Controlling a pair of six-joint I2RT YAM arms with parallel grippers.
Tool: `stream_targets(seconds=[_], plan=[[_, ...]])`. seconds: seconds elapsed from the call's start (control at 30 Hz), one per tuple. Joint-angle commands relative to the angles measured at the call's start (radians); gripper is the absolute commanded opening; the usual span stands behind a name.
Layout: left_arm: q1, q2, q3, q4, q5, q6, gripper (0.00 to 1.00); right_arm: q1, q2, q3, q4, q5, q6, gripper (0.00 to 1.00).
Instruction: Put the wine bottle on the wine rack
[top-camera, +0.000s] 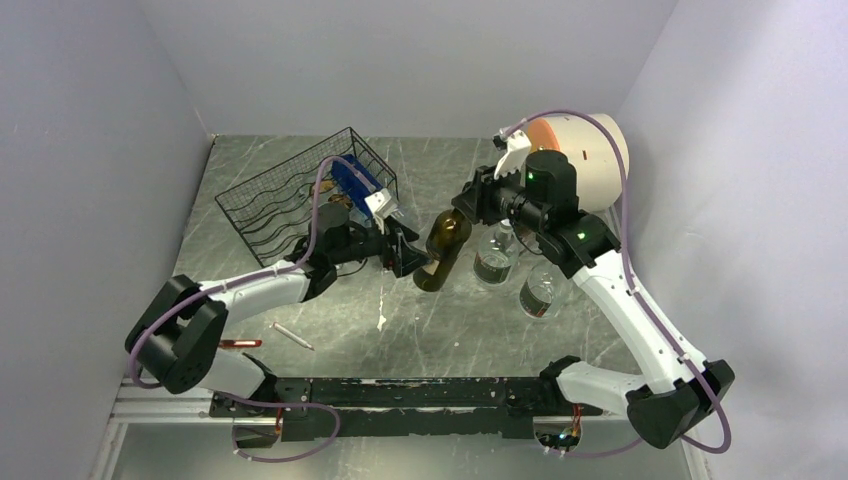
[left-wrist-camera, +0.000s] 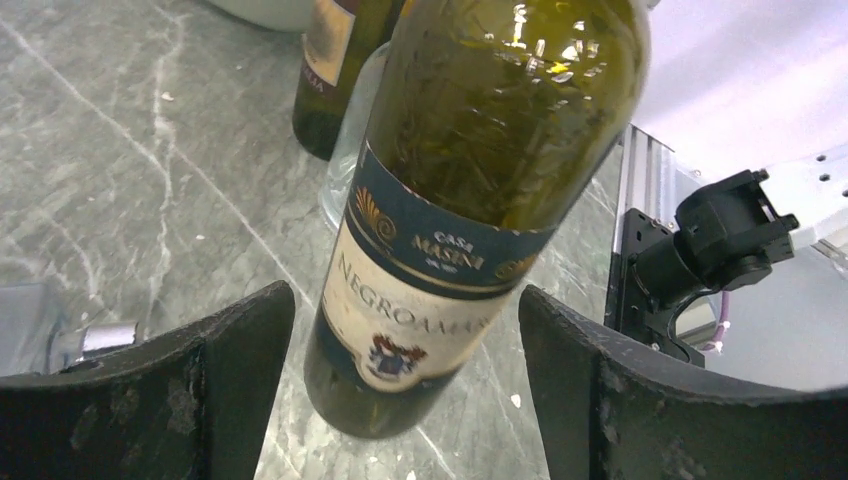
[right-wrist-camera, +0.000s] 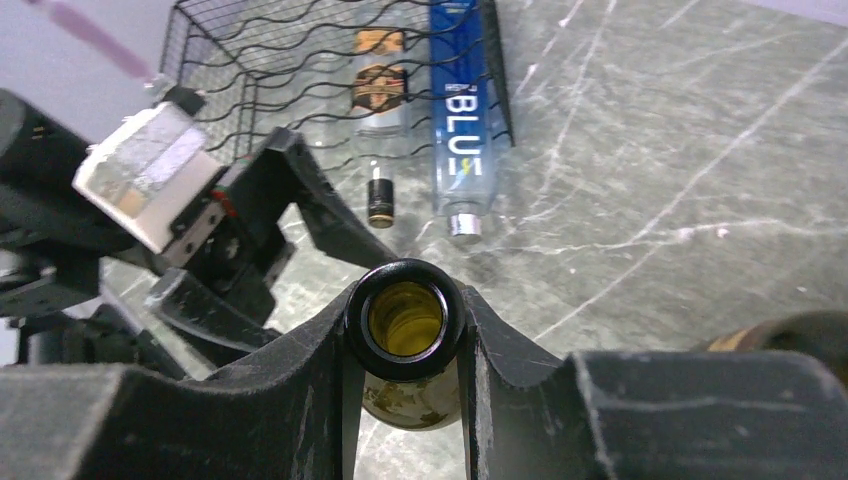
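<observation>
The wine bottle (top-camera: 441, 252), dark green glass with a cream and blue label, hangs tilted over the table's middle. My right gripper (top-camera: 463, 212) is shut on its neck; in the right wrist view the bottle's open mouth (right-wrist-camera: 405, 319) sits clamped between the gripper (right-wrist-camera: 405, 345) fingers. My left gripper (top-camera: 407, 257) stands open just short of the lower body. In the left wrist view the bottle (left-wrist-camera: 450, 230) is just beyond that gripper's (left-wrist-camera: 405, 385) fingers (left-wrist-camera: 235, 380) with a gap on each side. The black wire wine rack (top-camera: 290, 195) stands at the back left.
Two bottles lie in the rack, a blue one (right-wrist-camera: 462, 110) and a clear one with a brown label (right-wrist-camera: 380, 95). Two water bottles (top-camera: 495, 258) (top-camera: 540, 290) stand right of the wine bottle, a white bowl-like object (top-camera: 592, 150) behind. A pen (top-camera: 290, 335) lies front left.
</observation>
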Motion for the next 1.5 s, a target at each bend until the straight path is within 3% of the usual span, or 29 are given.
stream_targets(seconds=[0.0,0.23,0.47,0.7,0.87,1.03,1.2,1.47], plan=[[-0.008,0.035,-0.029,0.23,0.107,-0.013,0.87,-0.003,-0.053,0.016,0.125,-0.144,0.041,0.0],[-0.009,0.078,-0.06,0.388,0.247,-0.07,0.87,-0.002,-0.051,0.04,0.127,-0.307,0.032,0.0],[-0.009,0.129,-0.093,0.604,0.377,-0.234,0.83,-0.002,-0.062,0.031,0.194,-0.596,-0.004,0.0],[-0.013,0.161,-0.112,0.777,0.435,-0.335,0.82,-0.003,-0.069,0.01,0.288,-0.749,0.016,0.0],[-0.034,0.153,-0.097,0.737,0.388,-0.317,0.86,-0.002,-0.055,0.018,0.3,-0.72,0.034,0.0],[-0.053,0.111,-0.101,0.672,0.307,-0.288,1.0,-0.002,-0.057,0.02,0.285,-0.626,0.029,0.0],[-0.085,0.076,-0.095,0.573,0.235,-0.221,1.0,-0.003,-0.065,-0.013,0.333,-0.601,0.043,0.0],[-0.128,0.074,-0.094,0.636,0.183,-0.248,0.98,-0.003,-0.064,-0.049,0.453,-0.65,0.096,0.0]])
